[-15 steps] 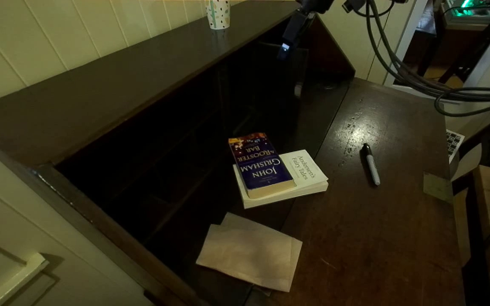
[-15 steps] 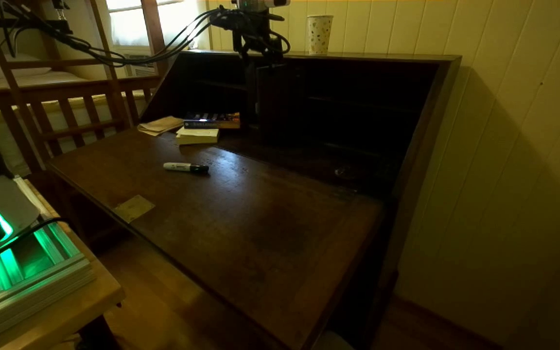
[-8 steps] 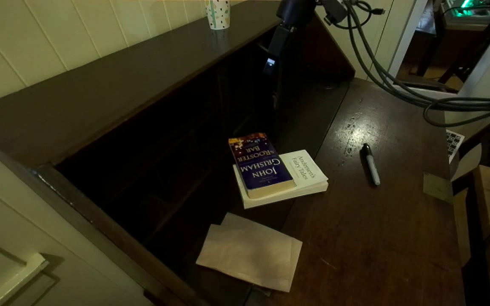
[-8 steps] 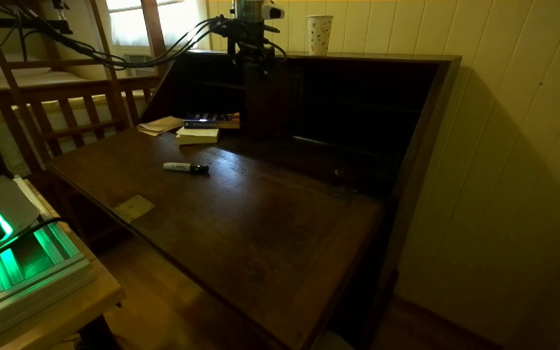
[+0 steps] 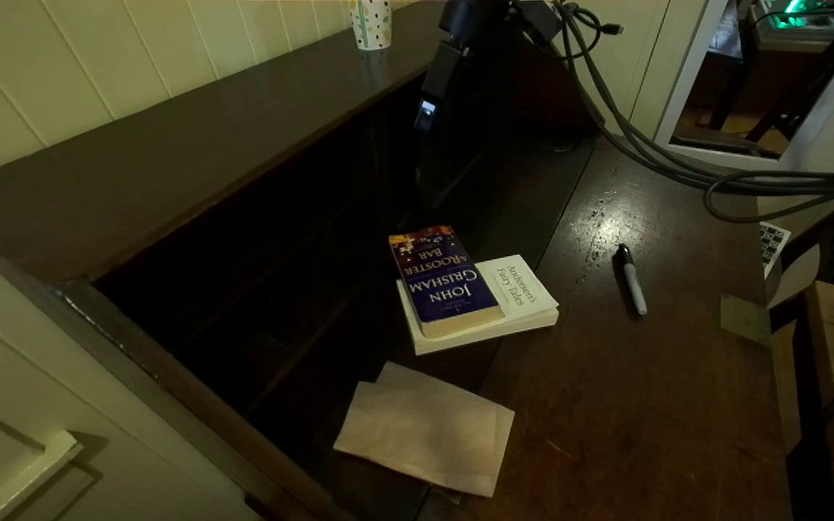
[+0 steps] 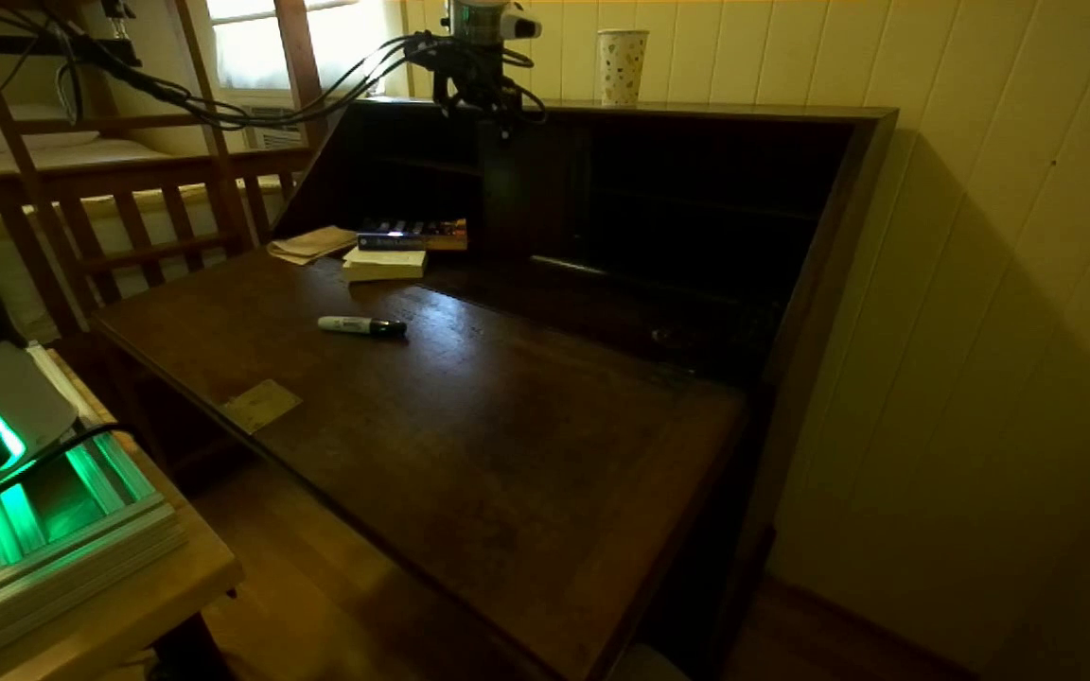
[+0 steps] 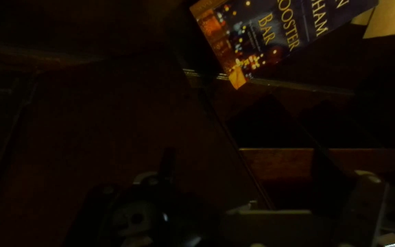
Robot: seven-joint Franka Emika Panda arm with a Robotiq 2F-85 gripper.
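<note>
My gripper [image 5: 426, 119] is in the dark recess at the back of the desk, above and behind the books. It also shows in an exterior view [image 6: 505, 132] and along the bottom of the wrist view [image 7: 264, 175]. Its fingers [image 7: 369, 192] stand wide apart, with nothing visible held between them. A dark brown door-like panel [image 6: 536, 199] is close by and fills much of the wrist view [image 7: 115, 120]. Contact with it is too dark to tell. The blue John Grisham book [image 5: 449, 289] lies on the white Andersen's Fairy Tales book [image 5: 522, 289]; the blue one also shows in the wrist view [image 7: 269, 27].
Folded brown napkins [image 5: 428, 434] lie beside the books. A grey marker with a black cap [image 5: 634, 286] lies on the desktop [image 5: 641, 405]. A dotted paper cup [image 6: 622, 66] stands on the top shelf [image 5: 243, 137]. Dark compartments [image 7: 276, 161] lie beside the panel. Cables [image 5: 641, 145] hang from the arm.
My gripper has moved towards the books' end of the desk and slightly lower. The dark panel beside it has swung the same way, baring a shiny ledge. Books, napkins, marker and cup stay put.
</note>
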